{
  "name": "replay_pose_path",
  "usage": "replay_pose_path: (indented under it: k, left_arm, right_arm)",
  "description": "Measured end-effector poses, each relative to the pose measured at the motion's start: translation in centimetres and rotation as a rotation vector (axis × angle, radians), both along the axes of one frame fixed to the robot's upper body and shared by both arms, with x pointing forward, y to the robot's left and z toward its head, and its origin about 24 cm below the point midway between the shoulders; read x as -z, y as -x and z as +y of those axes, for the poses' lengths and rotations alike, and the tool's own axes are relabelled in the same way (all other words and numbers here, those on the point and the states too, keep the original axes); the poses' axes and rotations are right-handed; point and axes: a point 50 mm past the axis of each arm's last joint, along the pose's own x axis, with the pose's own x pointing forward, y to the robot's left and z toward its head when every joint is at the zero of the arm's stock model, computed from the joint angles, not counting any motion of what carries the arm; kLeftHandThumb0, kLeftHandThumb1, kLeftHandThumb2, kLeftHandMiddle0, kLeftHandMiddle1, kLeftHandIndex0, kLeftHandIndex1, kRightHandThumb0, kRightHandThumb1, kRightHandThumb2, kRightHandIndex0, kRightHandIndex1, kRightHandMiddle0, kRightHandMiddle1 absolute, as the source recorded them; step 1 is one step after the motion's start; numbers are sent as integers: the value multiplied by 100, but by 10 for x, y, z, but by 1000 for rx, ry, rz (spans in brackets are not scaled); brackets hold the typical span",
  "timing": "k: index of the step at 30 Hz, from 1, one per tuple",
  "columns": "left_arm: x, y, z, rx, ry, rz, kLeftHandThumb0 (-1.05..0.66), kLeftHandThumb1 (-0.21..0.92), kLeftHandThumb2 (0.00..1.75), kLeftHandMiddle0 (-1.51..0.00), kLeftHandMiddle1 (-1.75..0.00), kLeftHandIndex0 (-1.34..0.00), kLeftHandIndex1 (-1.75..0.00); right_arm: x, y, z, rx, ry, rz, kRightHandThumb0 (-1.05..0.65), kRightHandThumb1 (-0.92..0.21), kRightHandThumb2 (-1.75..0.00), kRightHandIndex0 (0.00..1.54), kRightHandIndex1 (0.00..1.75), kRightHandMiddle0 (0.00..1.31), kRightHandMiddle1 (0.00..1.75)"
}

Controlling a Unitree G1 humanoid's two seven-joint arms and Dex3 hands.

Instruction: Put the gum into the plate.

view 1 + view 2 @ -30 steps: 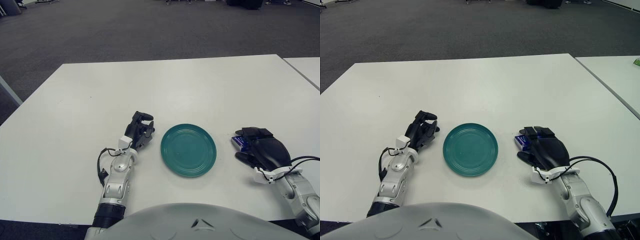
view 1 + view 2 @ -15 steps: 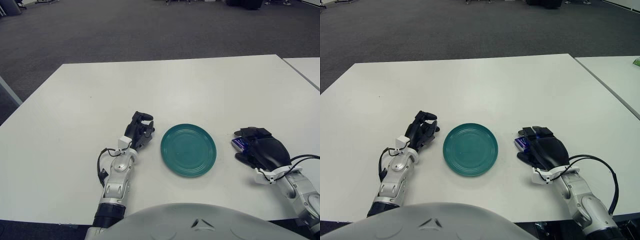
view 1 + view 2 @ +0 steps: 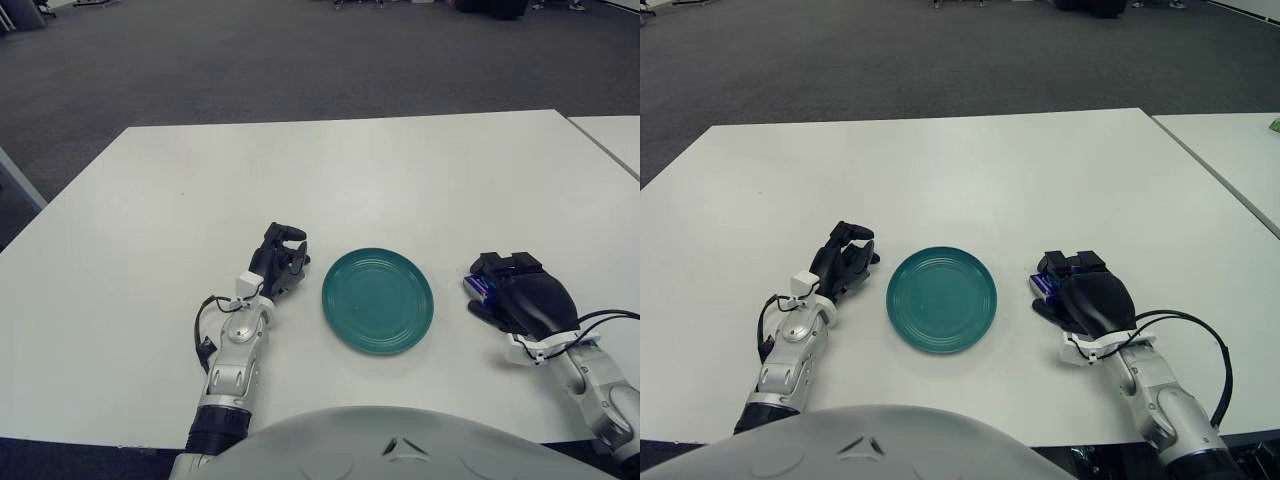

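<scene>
Right eye view showed the right hand (image 3: 1081, 296) curled over the blue gum pack (image 3: 1042, 285) at lower right; whether the fingers truly gripped it could not be told. The teal plate (image 3: 941, 298) at centre held nothing, so lifting and placing remained. The left hand (image 3: 843, 262), left of the plate, had curled, empty fingers.

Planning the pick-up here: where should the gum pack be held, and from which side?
Probably across its long edges, from above. The gum pack seems to lie flat on the table, right of the plate, with the right hand covering most of it. The left hand shows left of the plate.
</scene>
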Motion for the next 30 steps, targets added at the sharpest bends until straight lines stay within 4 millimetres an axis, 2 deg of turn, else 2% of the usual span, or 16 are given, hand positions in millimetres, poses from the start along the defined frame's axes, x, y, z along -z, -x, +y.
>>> replay_pose_path:
  k: [4,7,23,30]
  left_arm:
    - [0,0,2,-5,-3,1,-36,92,52,-39,-160,-20,-175]
    - [0,0,2,-7,-2,2,-36,92,52,-38,-158,-20,-175]
    - [1,0,4,-12,-2,3,-36,92,52,-40,-141,-20,-175]
    - [1,0,5,-17,-2,3,-36,92,53,-40,-143,-20,-175]
  right_arm:
    - [2,2,1,-8,-16,-37,-58,-92,-63,98,174,78,174]
    - [2,3,3,-20,-35,-65,-54,-92,-65,103,174,82,175]
    - [5,1,5,-39,-66,-136,-45,-91,-68,113,175,88,175]
    - [-1,-7,6,-49,-90,-184,-46,-91,-68,116,175,91,175]
